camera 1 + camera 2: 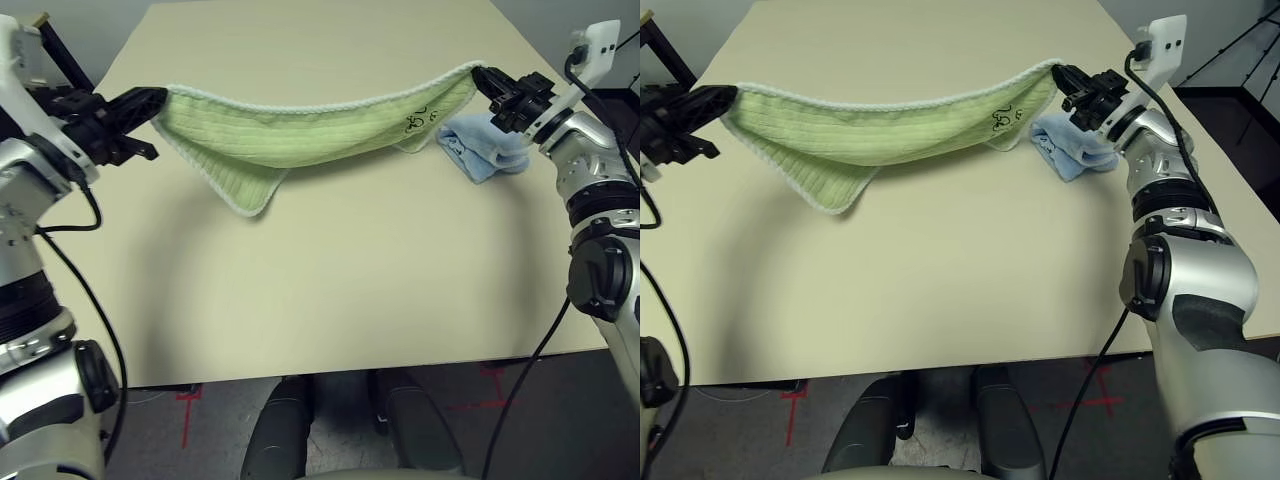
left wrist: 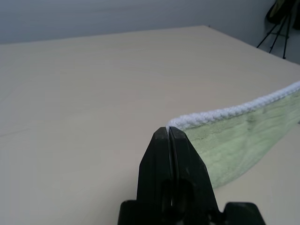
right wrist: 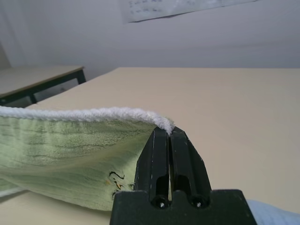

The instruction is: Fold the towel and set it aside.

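Observation:
The light green towel [image 1: 300, 135] hangs stretched between both grippers above the far half of the table, folded double, sagging in the middle with its white stitched edge on top. A dark printed logo [image 1: 417, 118] shows near its right end. My left gripper [image 1: 160, 97] is shut on the towel's left corner, seen close in the left wrist view [image 2: 168, 133]. My right gripper [image 1: 480, 75] is shut on the right corner, with the pinched white edge [image 3: 161, 123] just above the fingertips. The lowest fold [image 1: 245, 200] touches or nearly touches the tabletop.
A small light blue cloth [image 1: 485, 150] lies crumpled on the beige table [image 1: 330, 290] just under the right gripper. The table's right edge runs close beside my right forearm. Another table [image 3: 42, 79] stands in the background.

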### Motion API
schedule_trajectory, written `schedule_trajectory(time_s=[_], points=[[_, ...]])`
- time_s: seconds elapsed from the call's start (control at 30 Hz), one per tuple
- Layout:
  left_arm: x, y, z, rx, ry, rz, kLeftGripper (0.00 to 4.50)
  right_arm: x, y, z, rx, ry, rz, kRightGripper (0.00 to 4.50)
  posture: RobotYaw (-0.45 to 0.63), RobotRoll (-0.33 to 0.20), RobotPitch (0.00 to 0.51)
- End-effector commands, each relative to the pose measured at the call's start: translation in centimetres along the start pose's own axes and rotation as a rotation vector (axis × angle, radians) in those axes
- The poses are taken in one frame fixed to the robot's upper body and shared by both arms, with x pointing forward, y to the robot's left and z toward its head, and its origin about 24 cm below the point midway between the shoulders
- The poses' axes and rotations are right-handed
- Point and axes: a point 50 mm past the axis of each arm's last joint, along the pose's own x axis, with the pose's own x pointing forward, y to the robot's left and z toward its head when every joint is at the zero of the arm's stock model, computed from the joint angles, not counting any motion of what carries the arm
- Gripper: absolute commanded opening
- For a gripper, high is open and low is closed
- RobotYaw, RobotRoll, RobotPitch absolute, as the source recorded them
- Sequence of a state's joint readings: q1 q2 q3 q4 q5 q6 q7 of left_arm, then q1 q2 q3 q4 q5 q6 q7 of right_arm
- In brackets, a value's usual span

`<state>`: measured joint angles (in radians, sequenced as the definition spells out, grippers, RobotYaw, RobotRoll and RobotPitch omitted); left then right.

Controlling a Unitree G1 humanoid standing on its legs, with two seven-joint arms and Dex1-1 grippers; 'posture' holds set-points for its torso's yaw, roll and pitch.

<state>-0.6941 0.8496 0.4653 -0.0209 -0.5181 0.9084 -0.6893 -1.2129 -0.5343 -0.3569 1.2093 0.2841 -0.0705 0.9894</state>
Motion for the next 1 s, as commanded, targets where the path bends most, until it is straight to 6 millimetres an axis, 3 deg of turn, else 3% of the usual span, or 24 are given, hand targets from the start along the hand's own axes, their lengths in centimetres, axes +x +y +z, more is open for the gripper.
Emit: schedule_trajectory(time_s=[0.03,0.27,0.5,0.7,0.8,0.9,1.0], points=[[-0.5,1.6,-1.2,0.078,0.122,0.118,0.04,-0.1,0.1,1.1,0.056,-0.044,0.067,0.00,-0.01,0.000,0.219],[1.2,3.7,-2.0,0.199,0.152,0.329,0.04,1.7,0.5,-0.1,-0.054,0.054,-0.083,0.00,0.00,0.000,0.259],[4.5,6.6,0.4,0.343,0.027,0.541,0.04,4.4,1.1,2.0,-0.143,-0.034,-0.323,0.00,0.03,0.000,0.291],[6.0,6.4,6.0,0.293,-0.346,0.573,0.04,5.3,1.3,6.2,-0.131,-0.257,-0.433,0.00,0.03,0.000,0.310],[5.8,6.1,7.1,0.272,-0.448,0.522,0.04,5.0,1.2,7.2,-0.108,-0.341,-0.432,0.00,0.03,0.000,0.310],[5.3,6.3,6.5,0.247,-0.477,0.490,0.04,4.6,1.1,6.7,-0.068,-0.356,-0.374,0.00,0.03,0.000,0.312],[4.8,6.7,3.7,0.245,-0.363,0.423,0.04,4.3,1.2,5.0,-0.047,-0.298,-0.259,0.00,0.02,0.000,0.315]])
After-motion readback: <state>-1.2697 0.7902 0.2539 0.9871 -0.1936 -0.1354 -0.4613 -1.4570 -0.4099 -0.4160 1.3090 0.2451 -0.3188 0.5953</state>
